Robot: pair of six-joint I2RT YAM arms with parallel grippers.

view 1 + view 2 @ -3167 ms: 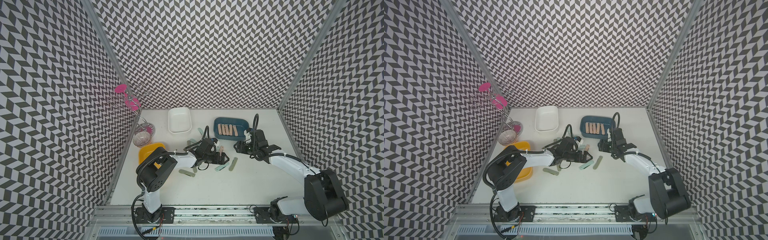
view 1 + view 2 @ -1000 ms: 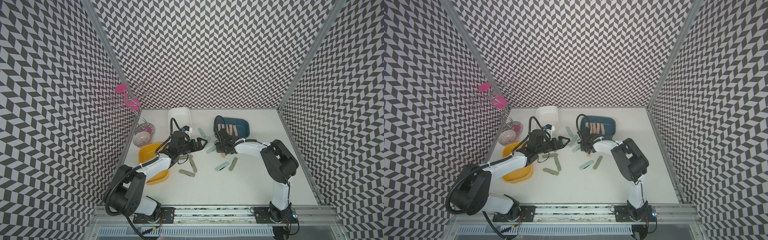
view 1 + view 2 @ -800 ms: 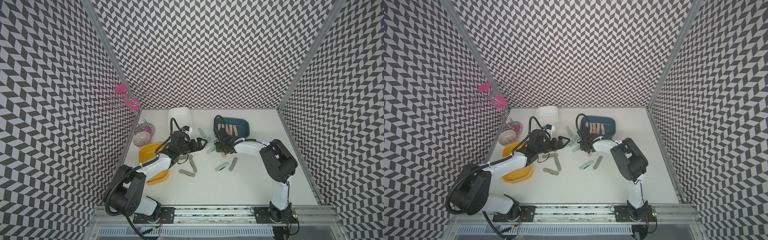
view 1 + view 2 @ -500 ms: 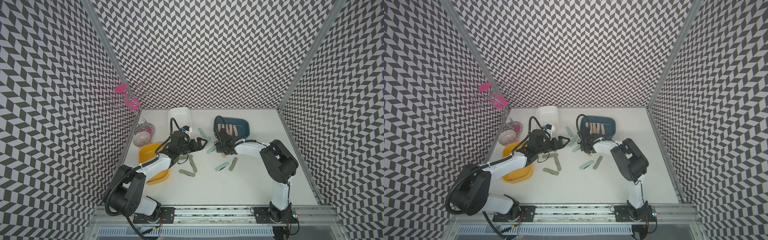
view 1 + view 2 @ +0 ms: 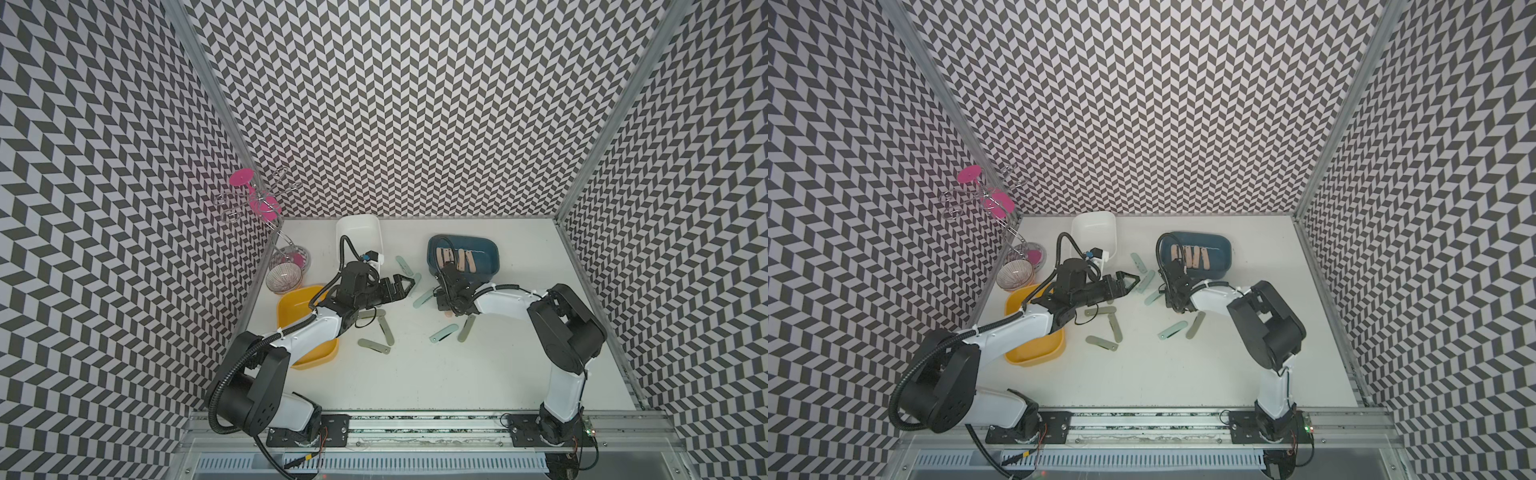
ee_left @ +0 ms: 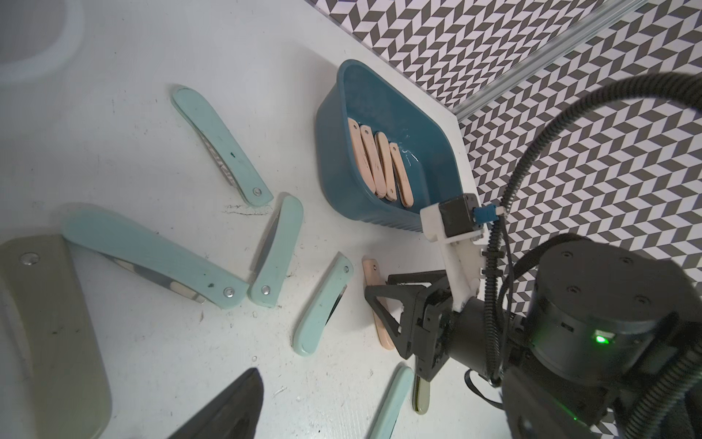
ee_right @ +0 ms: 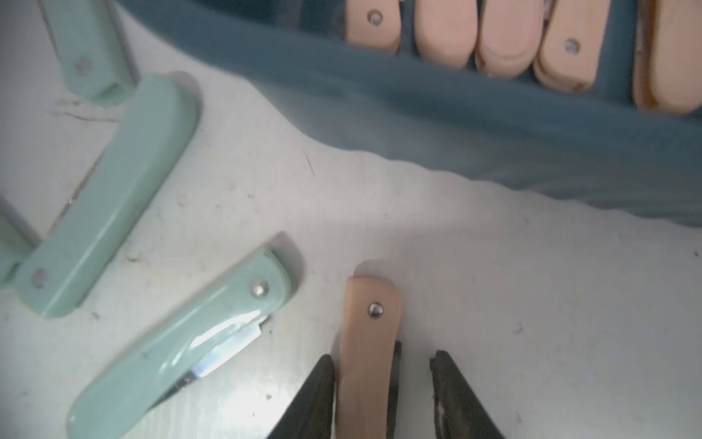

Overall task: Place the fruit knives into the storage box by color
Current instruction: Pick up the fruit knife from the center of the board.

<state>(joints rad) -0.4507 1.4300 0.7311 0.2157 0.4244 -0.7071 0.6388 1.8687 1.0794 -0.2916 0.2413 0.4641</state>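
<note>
Wire stand [image 5: 259, 199] beside small ribbed bowl [image 5: 284, 277]

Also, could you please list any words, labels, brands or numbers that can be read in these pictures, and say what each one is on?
None: no readable text appears in any view.
fruit knives: plain handles with a rivet, no print.
blue box, white box, yellow box: no labels visible.
right arm's housing: a green light only, no legible marking.
</note>
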